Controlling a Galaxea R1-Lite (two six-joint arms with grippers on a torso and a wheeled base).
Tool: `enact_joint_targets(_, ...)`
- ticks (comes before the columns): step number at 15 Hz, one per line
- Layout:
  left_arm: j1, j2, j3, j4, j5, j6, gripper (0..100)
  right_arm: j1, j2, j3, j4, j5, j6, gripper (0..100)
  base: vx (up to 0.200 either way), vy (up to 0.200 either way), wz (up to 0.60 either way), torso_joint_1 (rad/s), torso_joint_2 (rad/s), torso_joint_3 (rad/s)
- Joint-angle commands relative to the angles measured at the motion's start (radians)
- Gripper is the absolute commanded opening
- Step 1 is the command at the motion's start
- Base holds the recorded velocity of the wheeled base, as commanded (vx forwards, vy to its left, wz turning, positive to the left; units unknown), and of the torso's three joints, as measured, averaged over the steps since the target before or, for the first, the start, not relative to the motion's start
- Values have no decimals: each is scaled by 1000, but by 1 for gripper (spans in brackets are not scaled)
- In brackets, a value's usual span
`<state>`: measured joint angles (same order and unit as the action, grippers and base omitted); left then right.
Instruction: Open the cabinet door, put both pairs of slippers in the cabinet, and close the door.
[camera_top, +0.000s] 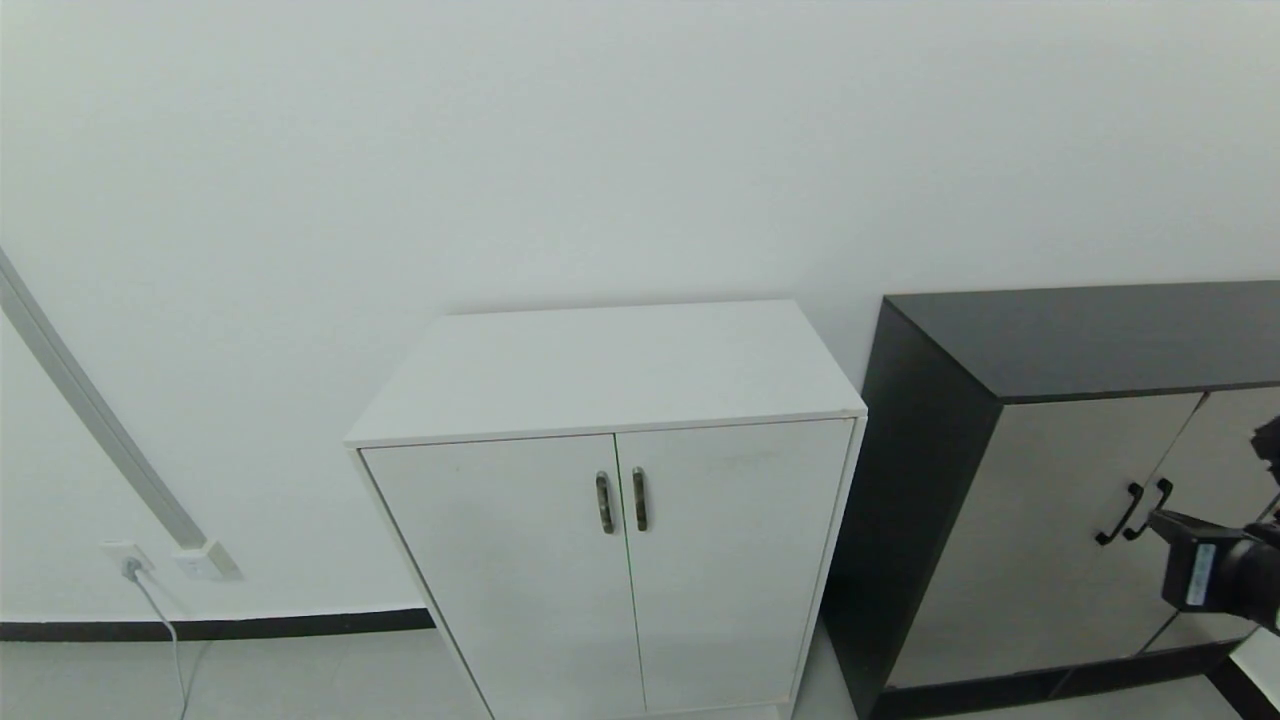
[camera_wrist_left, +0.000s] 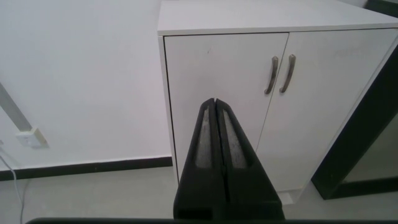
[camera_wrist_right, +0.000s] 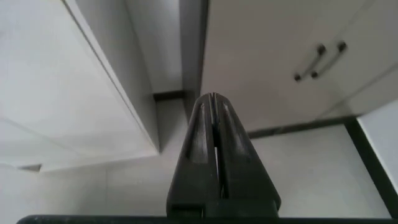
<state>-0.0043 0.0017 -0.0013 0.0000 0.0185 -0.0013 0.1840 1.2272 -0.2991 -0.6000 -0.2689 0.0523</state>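
The white cabinet (camera_top: 610, 480) stands against the wall with both doors closed and two metal handles (camera_top: 622, 500) side by side at the middle seam. My left gripper (camera_wrist_left: 215, 106) is shut with nothing in it. It is held out in front of the cabinet's left door (camera_wrist_left: 221, 87), apart from it and left of the handles (camera_wrist_left: 280, 74). My right gripper (camera_wrist_right: 213, 99) is also shut and empty, held up in front of the black cabinet's doors. The right arm (camera_top: 1215, 575) enters at the head view's right edge.
A black cabinet (camera_top: 1050, 480) with grey doors and two black handles (camera_top: 1135, 512) stands close to the right of the white one. A wall socket with a plugged cable (camera_top: 135, 570) and a slanted cable duct (camera_top: 90, 410) are at the left. Grey floor (camera_wrist_left: 93, 193) lies in front.
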Motion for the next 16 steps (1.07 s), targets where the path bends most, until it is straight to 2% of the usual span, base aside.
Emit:
enact_joint_targets(1, 1, 0, 0, 0, 1, 0, 0, -21, -407, 37, 304, 57, -3, 0, 0, 0, 0, 0, 0, 0)
enact_joint_targets(3, 1, 0, 0, 0, 3, -2, 0, -21, -563, 38, 494, 105, -2, 0, 0, 0, 0, 0, 0, 0)
enact_joint_targets(4, 0, 0, 0, 0, 3, -2, 0, -21, -686, 40, 641, 154, -2, 0, 0, 0, 0, 0, 0, 0)
enact_joint_targets(6, 0, 0, 0, 0, 3, -2, 0, -17, -805, 66, 724, 192, -3, 0, 0, 0, 0, 0, 0, 0)
enact_joint_targets(10, 0, 0, 1, 0, 3, -2, 0, 40, -936, 206, 720, 260, -3, 0, 0, 0, 0, 0, 0, 0)
enact_joint_targets(12, 0, 0, 1, 0, 3, -2, 0, 83, -959, 222, 717, 267, -2, 0, 0, 0, 0, 0, 0, 0)
enact_joint_targets(16, 0, 0, 0, 0, 1, -2, 0, 57, -899, 249, 660, 217, -2, 0, 0, 0, 0, 0, 0, 0)
